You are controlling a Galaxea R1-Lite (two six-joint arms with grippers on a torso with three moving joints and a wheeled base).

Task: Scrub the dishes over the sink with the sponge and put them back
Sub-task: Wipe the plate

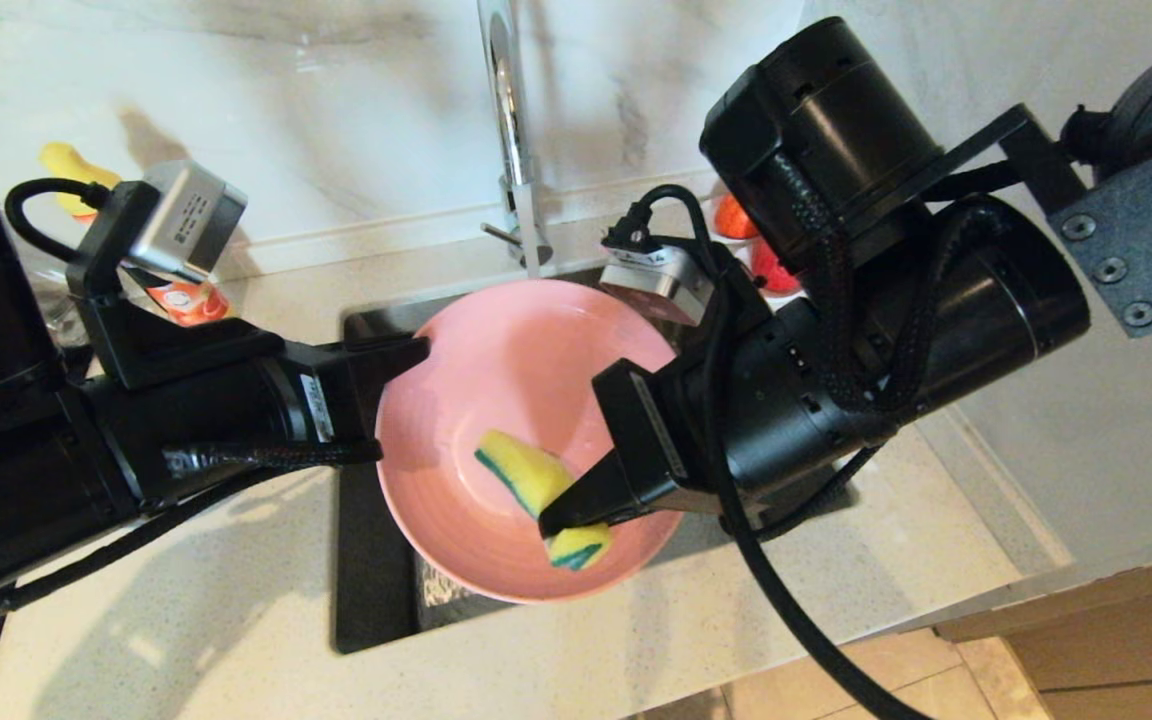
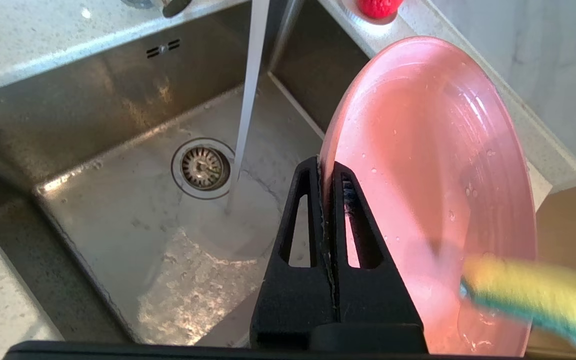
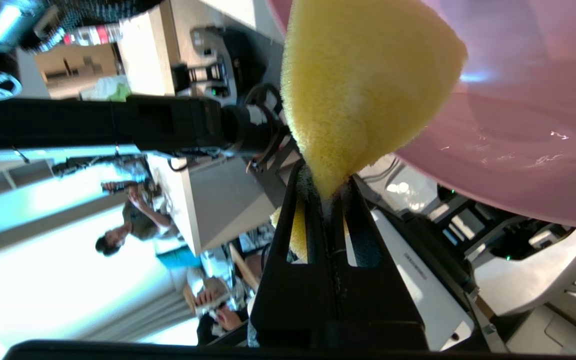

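You are looking down at the sink (image 1: 376,600), where the faucet (image 1: 511,130) is running. Your left gripper (image 1: 406,352) is closing its fingers on the rim of the pink plate (image 1: 506,400), holding it tilted over the basin with its hollow face turned toward your right arm. Your right gripper (image 1: 561,515) is pinching the sponge (image 1: 526,475) across its middle, so both yellow-and-green ends are sticking out past the fingers. The sponge is pressing on the plate's lower inside face, its long axis running diagonally from the plate's centre toward the near rim. The unscrubbed centre and far rim are lying up and left of the sponge in the head view.
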